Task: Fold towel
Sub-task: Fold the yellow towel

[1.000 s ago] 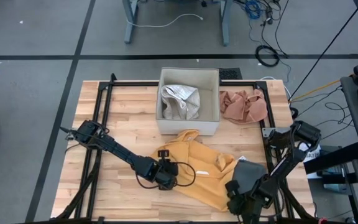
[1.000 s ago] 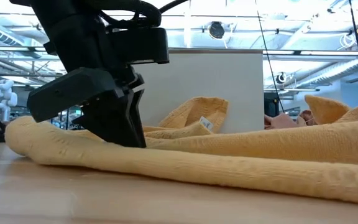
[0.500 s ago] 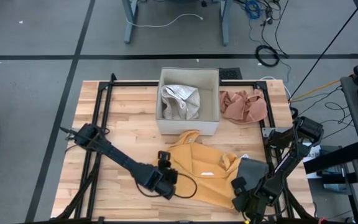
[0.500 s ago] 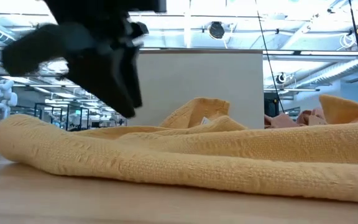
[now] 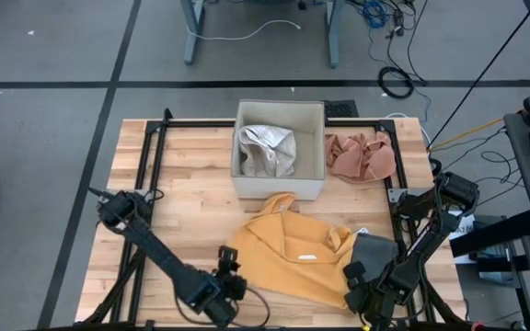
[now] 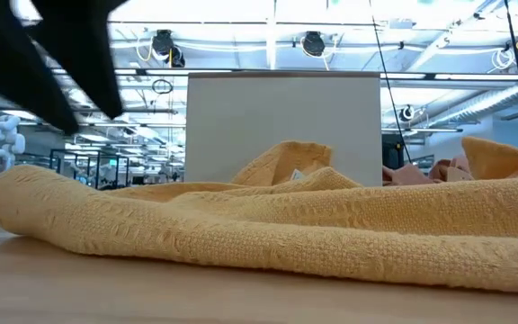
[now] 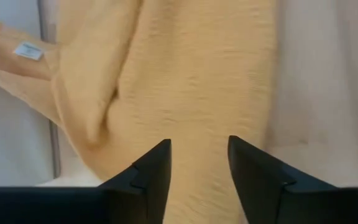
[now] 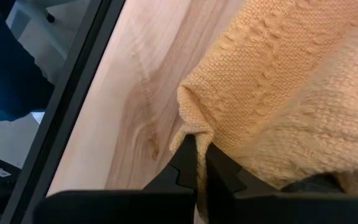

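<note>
The yellow towel (image 5: 288,257) lies crumpled on the wooden table in front of the white box, with a small white tag (image 5: 306,256) on top. In the low view its long bulk (image 6: 286,225) rests on the tabletop. My left gripper (image 5: 221,291) hangs open near the table's near edge, just off the towel's left end. In its wrist view the fingers (image 7: 197,163) are apart, with the towel (image 7: 185,74) beyond them. My right gripper (image 5: 359,287) is shut on the towel's near right end. My right gripper pinches a small pucker of the towel's edge (image 8: 194,142) between its two fingers, at the towel's near right end. The fingers slant down from above. The cloth bunches at the pinch, and the rest of the towel (image 8: 291,81) lies slack on the table.
A white box (image 5: 279,179) holding a pale crumpled cloth (image 5: 267,152) stands at the far middle. A pink cloth (image 5: 362,156) lies to its right. A grey cloth (image 5: 375,250) lies beside my right arm. Bare wood shows on the table's left half (image 5: 182,184).
My left gripper has come off the towel, risen, and gone toward the table's near left corner. The towel's left end has been drawn toward the near left and lies more spread out. Its right end has stayed in my right gripper.
</note>
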Available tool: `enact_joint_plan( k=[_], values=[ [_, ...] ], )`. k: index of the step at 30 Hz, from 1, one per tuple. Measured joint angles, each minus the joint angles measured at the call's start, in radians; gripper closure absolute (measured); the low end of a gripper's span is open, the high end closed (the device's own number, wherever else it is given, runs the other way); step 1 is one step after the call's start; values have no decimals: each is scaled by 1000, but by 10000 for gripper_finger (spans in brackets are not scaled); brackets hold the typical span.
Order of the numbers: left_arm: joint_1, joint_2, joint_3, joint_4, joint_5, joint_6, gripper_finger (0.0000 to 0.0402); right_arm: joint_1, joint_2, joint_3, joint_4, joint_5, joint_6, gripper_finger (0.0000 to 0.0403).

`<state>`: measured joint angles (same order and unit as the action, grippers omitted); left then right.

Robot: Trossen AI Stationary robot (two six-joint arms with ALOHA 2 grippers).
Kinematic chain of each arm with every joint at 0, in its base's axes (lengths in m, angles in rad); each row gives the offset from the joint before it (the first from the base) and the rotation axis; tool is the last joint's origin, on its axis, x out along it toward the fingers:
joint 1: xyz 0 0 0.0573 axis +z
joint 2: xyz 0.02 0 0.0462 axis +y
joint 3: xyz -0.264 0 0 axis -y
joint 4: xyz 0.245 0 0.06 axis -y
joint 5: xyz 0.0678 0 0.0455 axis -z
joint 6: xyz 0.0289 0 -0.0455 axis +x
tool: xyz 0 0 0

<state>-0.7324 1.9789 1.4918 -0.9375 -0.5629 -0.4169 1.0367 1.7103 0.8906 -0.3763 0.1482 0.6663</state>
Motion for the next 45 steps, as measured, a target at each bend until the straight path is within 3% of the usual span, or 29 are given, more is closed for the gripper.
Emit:
enact_joint_plan(
  k=[6,9,14,20,30,37,45],
  values=[
    [-37,3,-10,-96,10,-136,177,0,0,0,2,3,3,401],
    [-41,5,-59,-108,72,-180,161,0,-1,0,4,4,6,401],
    [-42,5,-146,-26,142,-180,157,0,-1,1,4,6,11,401],
    [-28,6,-199,-18,98,-204,162,0,-1,1,5,8,18,401],
    [-17,5,-217,106,79,-99,250,0,-1,1,6,12,37,401],
    [-17,5,-217,98,56,-97,304,0,-1,1,9,13,37,401],
    [-17,5,-217,67,77,-83,393,0,-1,1,83,61,3,401]
  ],
)
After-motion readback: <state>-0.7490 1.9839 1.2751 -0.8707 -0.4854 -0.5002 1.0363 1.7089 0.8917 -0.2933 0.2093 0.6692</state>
